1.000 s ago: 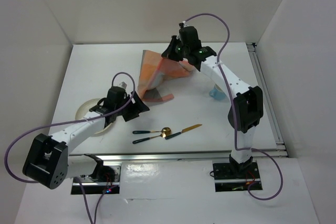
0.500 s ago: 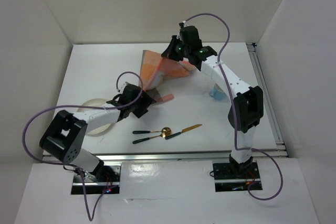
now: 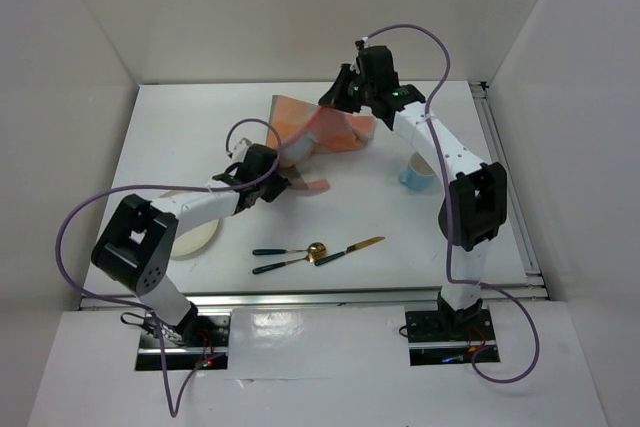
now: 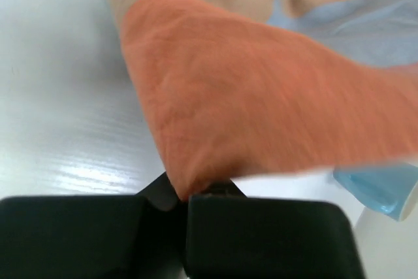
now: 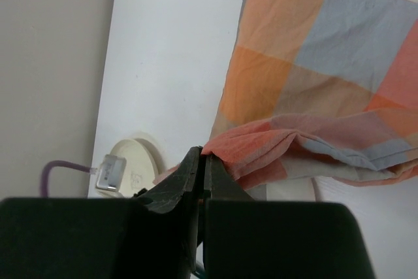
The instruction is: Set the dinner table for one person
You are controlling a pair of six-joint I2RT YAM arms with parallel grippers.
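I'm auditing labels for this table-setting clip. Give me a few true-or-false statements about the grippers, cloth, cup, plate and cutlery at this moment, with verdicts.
1. The left gripper and the right gripper each pinch the checked cloth. True.
2. The blue cup stands on the cloth. False: it stands on the bare dinner table, apart from the cloth and to its right.
3. The cutlery lies on the plate. False: it lies on the table, to the right of the plate.
4. The left arm hides part of the plate from the top camera. True.
5. The cloth lies spread flat. False: it is bunched and folded between the two grippers.
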